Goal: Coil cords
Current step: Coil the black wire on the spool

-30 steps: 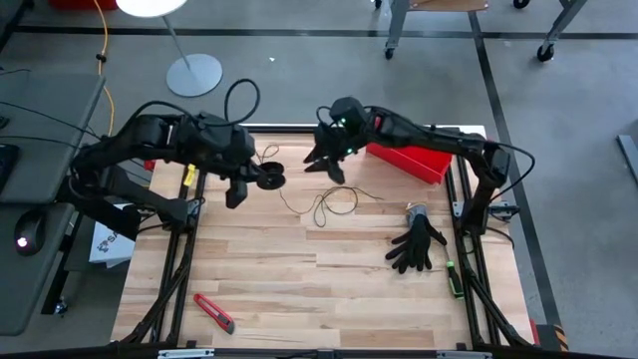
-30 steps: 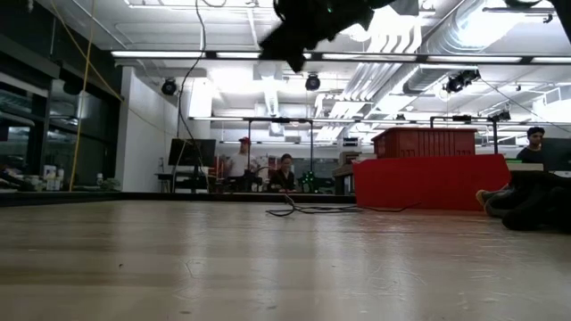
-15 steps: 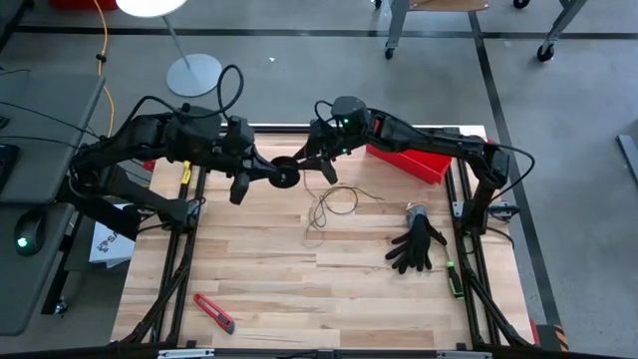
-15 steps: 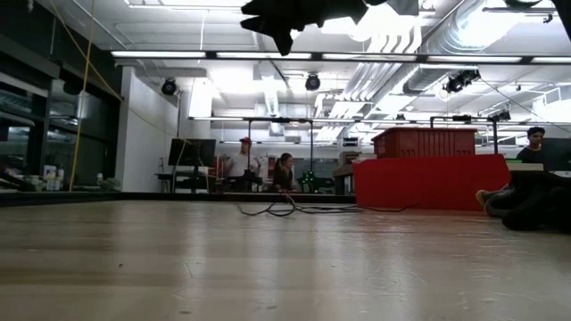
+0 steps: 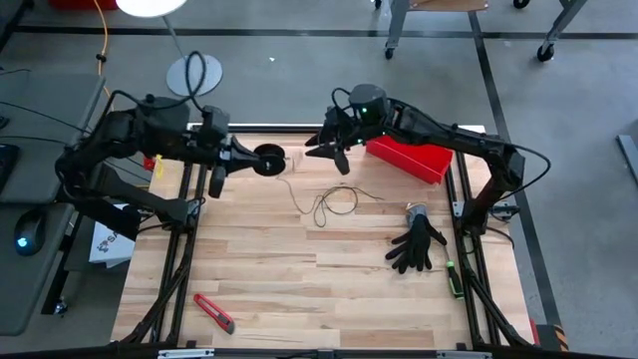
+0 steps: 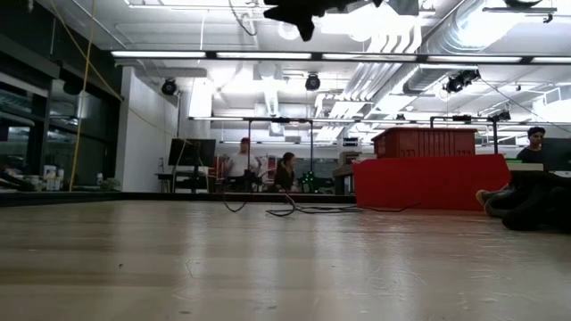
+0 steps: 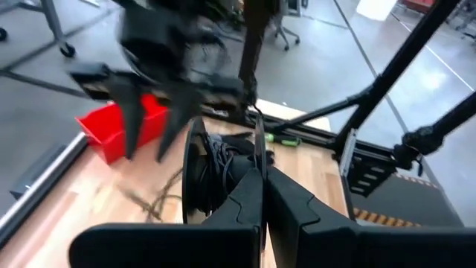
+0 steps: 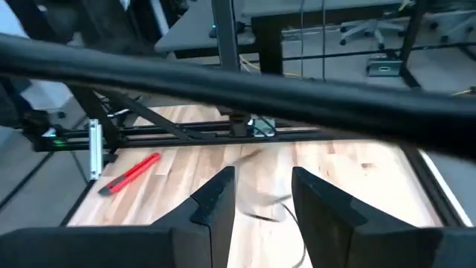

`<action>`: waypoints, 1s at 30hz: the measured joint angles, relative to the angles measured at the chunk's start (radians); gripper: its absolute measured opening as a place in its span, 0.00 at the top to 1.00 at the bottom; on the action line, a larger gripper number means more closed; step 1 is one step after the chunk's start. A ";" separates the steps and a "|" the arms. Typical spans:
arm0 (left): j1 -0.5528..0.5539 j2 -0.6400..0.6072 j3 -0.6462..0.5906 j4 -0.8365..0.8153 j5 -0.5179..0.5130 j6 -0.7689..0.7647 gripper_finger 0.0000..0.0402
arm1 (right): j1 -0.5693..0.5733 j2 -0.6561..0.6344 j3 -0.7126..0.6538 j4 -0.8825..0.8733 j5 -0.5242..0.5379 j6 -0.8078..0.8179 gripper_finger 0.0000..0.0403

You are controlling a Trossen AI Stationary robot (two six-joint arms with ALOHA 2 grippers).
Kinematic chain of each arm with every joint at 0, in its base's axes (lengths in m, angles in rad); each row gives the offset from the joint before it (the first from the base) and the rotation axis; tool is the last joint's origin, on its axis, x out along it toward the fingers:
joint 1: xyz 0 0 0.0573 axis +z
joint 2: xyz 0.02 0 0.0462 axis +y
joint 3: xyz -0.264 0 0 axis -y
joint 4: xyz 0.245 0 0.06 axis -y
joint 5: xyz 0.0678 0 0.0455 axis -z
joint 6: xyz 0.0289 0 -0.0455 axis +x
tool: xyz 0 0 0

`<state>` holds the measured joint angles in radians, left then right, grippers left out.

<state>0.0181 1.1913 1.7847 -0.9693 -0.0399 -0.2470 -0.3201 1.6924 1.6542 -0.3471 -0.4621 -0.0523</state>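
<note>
The left pincer (image 5: 246,160) is pressed together on the rim of the spool (image 5: 267,160), which is held above the far part of the surface (image 5: 299,289), left of its middle. In the left wrist view the spool (image 7: 223,171) is seen edge-on, just past the two closed fingers (image 7: 245,216), with dark cord wound between its two discs.

The right pincer (image 5: 334,152) is raised near the far edge of the surface, to the right of the spool and apart from it. Its fingers are spread, and in the right wrist view (image 8: 260,205) nothing is seen between them.

The loose part of the cord (image 5: 329,204) lies on the surface in a few irregular loops, in front of the right pincer. One thin end is seen running from the loops towards the spool. In the low view the cord (image 6: 285,209) is seen as a low dark tangle far back on the surface.

A red bin (image 5: 409,160) stands at the far right, under the right arm. A black glove (image 5: 417,244) lies at the right side, with a small grey object (image 5: 416,212) just behind it. A red cutter (image 5: 214,312) lies near the front left.

No brand, label or writing can be read on any of these things.
</note>
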 joint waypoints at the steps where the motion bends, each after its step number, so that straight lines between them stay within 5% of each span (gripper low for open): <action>1: 0.006 -0.005 0.000 0.004 0.000 0.005 1.00 | 0.015 0.001 0.000 0.004 0.026 -0.001 0.69; 10: 0.040 -0.015 0.000 0.088 0.009 0.058 1.00 | 0.093 0.028 0.000 0.138 0.348 0.026 0.69; 17: 0.041 -0.016 0.000 0.102 0.072 0.068 1.00 | 0.095 0.028 0.046 0.087 0.229 0.027 0.69; 30: 0.040 -0.012 -0.002 0.099 0.012 0.127 1.00 | 0.130 0.028 0.135 -0.246 0.234 -0.001 0.69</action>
<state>0.0586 1.1796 1.7832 -0.8701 -0.0281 -0.1204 -0.1905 1.7206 1.7890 -0.5930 -0.2280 -0.0528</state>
